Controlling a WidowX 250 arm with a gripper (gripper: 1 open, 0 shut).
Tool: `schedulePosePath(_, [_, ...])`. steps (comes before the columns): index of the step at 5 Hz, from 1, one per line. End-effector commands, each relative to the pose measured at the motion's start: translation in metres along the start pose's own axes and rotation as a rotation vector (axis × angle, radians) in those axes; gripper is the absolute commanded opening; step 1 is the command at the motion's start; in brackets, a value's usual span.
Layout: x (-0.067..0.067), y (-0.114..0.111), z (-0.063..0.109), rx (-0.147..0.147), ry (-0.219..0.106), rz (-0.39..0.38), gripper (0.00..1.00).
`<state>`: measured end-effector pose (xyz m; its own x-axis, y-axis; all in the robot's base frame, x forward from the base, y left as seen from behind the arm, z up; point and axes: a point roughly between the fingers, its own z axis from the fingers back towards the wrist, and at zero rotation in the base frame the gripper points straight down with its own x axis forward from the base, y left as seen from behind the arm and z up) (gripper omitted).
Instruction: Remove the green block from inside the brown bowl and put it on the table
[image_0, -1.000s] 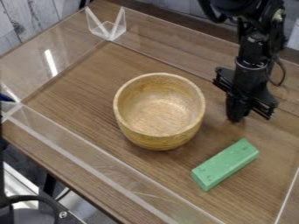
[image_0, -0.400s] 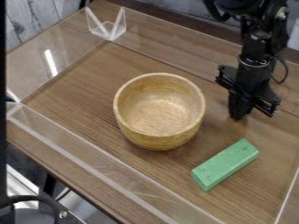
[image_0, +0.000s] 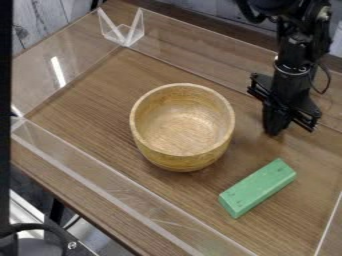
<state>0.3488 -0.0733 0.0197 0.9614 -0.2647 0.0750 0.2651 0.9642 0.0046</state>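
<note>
I see the flat green rectangular block (image_0: 258, 187) lying on the brown wood-grain worktop (image_0: 107, 85) near its front-right corner, beside the round tan wooden bowl (image_0: 183, 125). The black gripper (image_0: 277, 128) looks pinched together, empty, apparently held above the worktop.

Pale whitewashed planks (image_0: 30, 22) at upper left, beyond a low clear acrylic wall (image_0: 80, 160) catching soft glare. Bright, even light over brown wood grain, with a small clear bracket (image_0: 123, 28) standing at the far corner. Dark clutter and a grey floor (image_0: 54, 235) below the near edge, too blurred to make out.
</note>
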Motion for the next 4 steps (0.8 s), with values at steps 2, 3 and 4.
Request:
schedulePosePath(2, [0.013, 0.011, 0.009, 0.006, -0.030, 0.031, 0.00])
schedulePosePath(3, [0.013, 0.015, 0.009, 0.006, -0.025, 0.044, 0.00])
schedulePosePath(4, [0.014, 0.019, 0.008, 0.006, -0.018, 0.056, 0.00])
